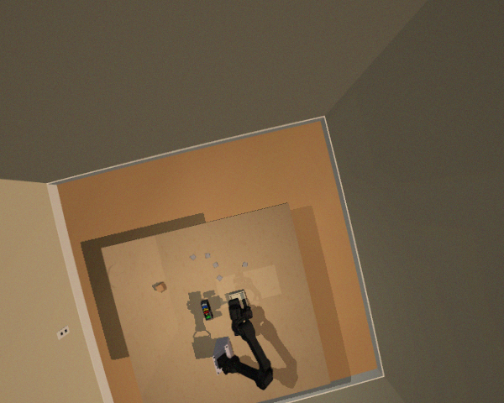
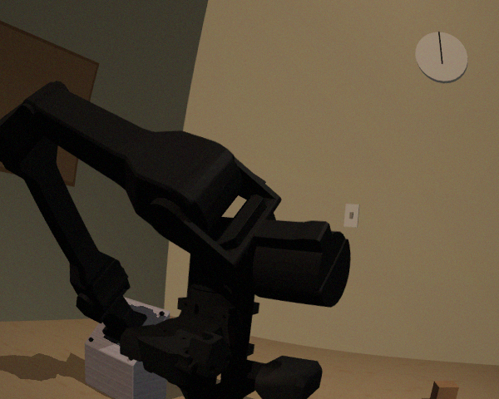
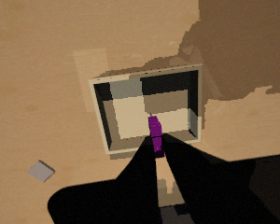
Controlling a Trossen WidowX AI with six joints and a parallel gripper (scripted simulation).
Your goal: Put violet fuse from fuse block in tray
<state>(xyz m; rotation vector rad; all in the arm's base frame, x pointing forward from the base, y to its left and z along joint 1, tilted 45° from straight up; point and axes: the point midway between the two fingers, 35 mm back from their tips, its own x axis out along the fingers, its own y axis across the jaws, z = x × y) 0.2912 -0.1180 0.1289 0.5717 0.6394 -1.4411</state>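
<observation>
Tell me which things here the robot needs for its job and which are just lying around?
Part of the job:
- violet fuse, pinched in the tool
- tray, right under the fuse
- fuse block, to be left untouched

Just lying about:
- small grey squares on the table
- little brown block
- wall clock
- wall switch

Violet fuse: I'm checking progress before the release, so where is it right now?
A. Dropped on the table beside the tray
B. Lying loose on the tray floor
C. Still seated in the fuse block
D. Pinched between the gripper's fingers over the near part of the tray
D. In the wrist view the violet fuse sits clamped at the tip of the gripper, above the near edge of the tray.
</observation>
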